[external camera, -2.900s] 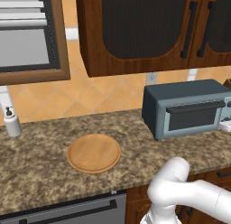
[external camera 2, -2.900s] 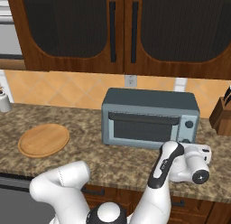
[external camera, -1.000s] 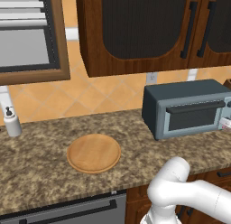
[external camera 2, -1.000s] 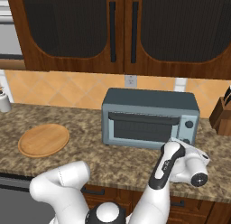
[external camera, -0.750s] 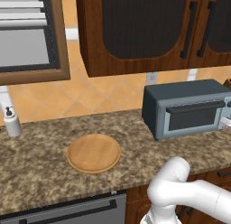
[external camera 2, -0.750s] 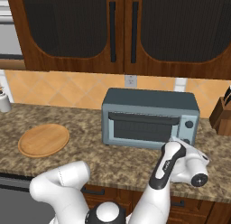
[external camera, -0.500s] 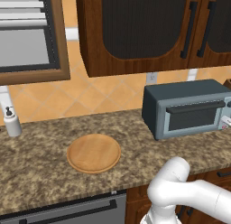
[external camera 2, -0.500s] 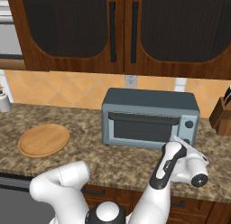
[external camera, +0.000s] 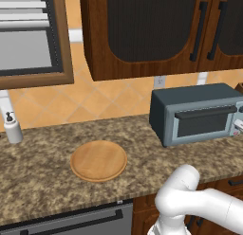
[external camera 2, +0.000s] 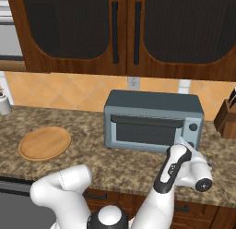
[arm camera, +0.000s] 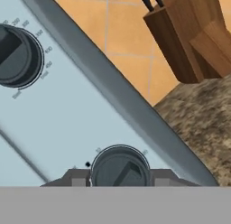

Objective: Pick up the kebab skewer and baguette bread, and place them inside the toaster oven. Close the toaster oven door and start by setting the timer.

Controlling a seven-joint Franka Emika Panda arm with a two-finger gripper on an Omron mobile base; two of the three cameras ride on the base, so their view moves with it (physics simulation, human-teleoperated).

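The blue-grey toaster oven (external camera: 190, 103) (external camera 2: 152, 101) stands on the counter with its toaster oven door (external camera 2: 145, 131) (external camera: 201, 125) shut upright. My gripper (arm camera: 119, 178) (external camera 2: 182, 142) is at the knob panel on the oven's right. Its two fingers sit on either side of the lower knob (arm camera: 119, 166), touching it. An upper knob (arm camera: 16, 56) lies further along the panel. The kebab skewer and the baguette bread are hidden from view.
A round wooden plate (external camera: 98, 160) (external camera 2: 44, 142) lies bare on the granite counter left of the oven. A knife block (external camera 2: 226, 117) (arm camera: 194, 33) stands close to the oven's right side. A soap dispenser (external camera: 13, 130) is at the far left.
Since the earliest frames my hand has crept up and in toward the oven's knob panel. Over the last second it has barely moved.
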